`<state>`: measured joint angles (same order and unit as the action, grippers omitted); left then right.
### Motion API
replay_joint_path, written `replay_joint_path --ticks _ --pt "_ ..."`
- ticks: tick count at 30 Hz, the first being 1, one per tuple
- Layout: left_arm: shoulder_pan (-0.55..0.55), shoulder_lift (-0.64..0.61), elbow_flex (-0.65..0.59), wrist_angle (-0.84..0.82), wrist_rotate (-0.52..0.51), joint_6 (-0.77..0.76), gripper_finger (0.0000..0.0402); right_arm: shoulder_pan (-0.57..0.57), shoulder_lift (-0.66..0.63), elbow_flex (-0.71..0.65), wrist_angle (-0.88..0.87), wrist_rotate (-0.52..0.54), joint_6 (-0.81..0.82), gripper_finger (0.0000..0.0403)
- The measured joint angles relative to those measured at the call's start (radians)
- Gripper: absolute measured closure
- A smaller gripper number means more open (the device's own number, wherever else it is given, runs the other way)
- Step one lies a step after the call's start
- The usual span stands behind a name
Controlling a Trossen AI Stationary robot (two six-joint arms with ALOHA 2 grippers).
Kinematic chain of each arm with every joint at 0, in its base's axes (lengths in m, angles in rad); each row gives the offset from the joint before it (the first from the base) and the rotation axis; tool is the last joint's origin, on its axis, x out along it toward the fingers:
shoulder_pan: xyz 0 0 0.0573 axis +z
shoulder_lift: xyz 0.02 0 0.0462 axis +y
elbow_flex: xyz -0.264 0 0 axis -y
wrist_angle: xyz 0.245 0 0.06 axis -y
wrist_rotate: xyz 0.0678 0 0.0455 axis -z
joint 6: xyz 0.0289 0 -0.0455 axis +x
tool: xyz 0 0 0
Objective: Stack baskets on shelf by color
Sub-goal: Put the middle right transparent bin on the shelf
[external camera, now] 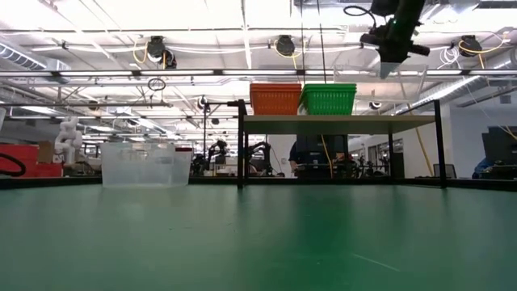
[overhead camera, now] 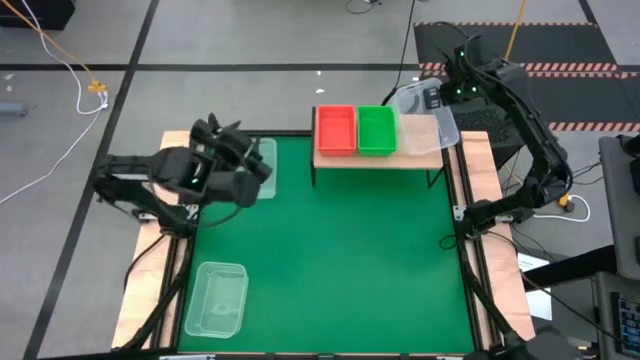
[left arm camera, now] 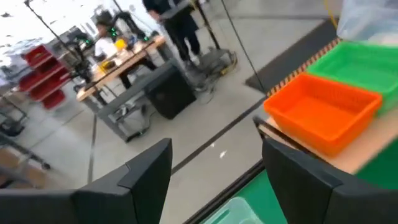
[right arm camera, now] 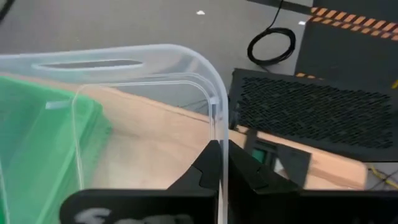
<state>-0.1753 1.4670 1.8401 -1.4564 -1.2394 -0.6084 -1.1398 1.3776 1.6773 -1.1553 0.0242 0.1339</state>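
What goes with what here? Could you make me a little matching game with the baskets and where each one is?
Things:
1. orange-red basket
2. green basket
3. clear basket in the right gripper
4. clear basket at the near left corner

Places:
A. lying on the green mat
B. held over the shelf's right end
C. on the shelf, leftmost
D. on the shelf, middle

Pairs: 1-C, 2-D, 3-B, 4-A

Both robot arms are black. The left arm [overhead camera: 150, 175], at the middle left of the high view, is made of thick round tubes joined by chunky blocks, with a tiny green light near its wrist. The right arm [overhead camera: 520, 120], at the upper right, is long and thin, with small green lights near its top end. Each arm ends in two flat, dark fingers [left arm camera: 149, 168] with smooth, slanted tips.
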Motion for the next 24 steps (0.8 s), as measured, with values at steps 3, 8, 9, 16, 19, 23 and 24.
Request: replay_joint_path --ticks 3,8,9,16,19,23,24 --pt "-0.004 -0.071 -0.096 0.014 -0.026 -0.040 0.0151 0.000 -0.007 -0.025 0.031 0.000 0.052 0.0403" --pt "0.004 -0.134 -0.209 0.027 -0.026 -0.105 0.0151 0.004 -0.005 -0.055 0.016 0.004 0.122 0.0403" --pt "0.005 -0.142 -0.229 0.029 -0.026 -0.113 0.0151 0.007 -0.004 -0.056 0.011 0.008 0.140 0.0403" --pt "0.005 -0.168 -0.378 0.029 -0.038 -0.243 0.0151 0.016 0.008 -0.057 -0.039 0.032 0.215 0.0403" --pt "0.003 -0.168 -0.469 0.029 -0.064 -0.345 0.0151 0.024 0.006 -0.057 -0.062 0.032 0.252 0.0403" --pt "0.015 -0.166 -0.533 0.005 -0.148 -0.389 0.0151 0.030 0.007 -0.057 -0.082 0.032 0.303 0.0403" --pt "0.029 -0.168 -0.527 -0.007 -0.163 -0.398 0.0151 0.030 0.007 -0.057 -0.090 0.035 0.313 0.0403"
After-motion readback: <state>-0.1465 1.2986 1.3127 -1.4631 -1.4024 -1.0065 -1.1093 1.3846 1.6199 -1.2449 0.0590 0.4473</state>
